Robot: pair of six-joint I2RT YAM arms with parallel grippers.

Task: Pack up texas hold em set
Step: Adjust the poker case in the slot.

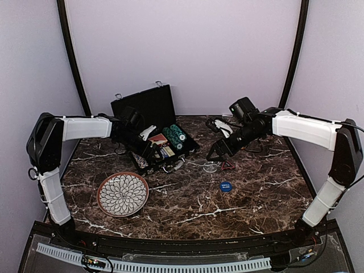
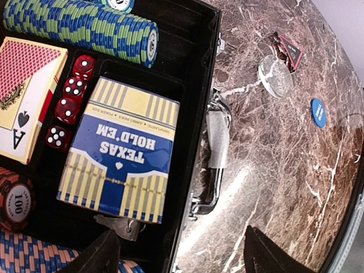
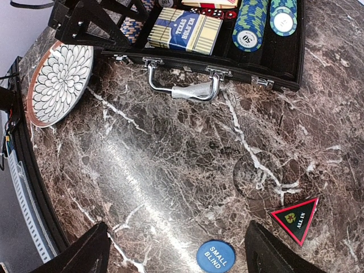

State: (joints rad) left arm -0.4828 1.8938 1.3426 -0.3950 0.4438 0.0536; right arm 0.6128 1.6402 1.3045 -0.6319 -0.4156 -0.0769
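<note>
Nearest stands the black near rail [image 1: 170,250] where both arms are bolted. From it the left arm [image 1: 85,128] reaches to the open briefcase [image 1: 145,108], far and left of centre, lid upright. The left jaws are spread wide and empty over the case's near edge, beside a deck. The right arm [image 1: 304,128] hangs its jaws, also wide open and holding nothing, above the loose pieces right of the case.

A patterned plate [image 1: 99,196] lies near-left of the case, no part of the set.

Packing looks mostly done. Striped chips [image 2: 85,25] lie in rows in the tray, with a blue-and-yellow card deck [image 2: 122,148], a red-backed deck [image 2: 25,96] and four red dice [image 2: 71,105] between them. Still loose, well right of the case, are a clear round disc [image 3: 256,173], a red-edged triangular marker [image 3: 294,219] and a blue button [image 3: 216,256]. After those, I'd say, the lid needs shutting and latching.

Underfoot is glossy brown marble, veined white, catching a bright glare. Pale lilac walls [image 1: 187,51] and two dark curved poles [image 1: 71,57] close it in.
</note>
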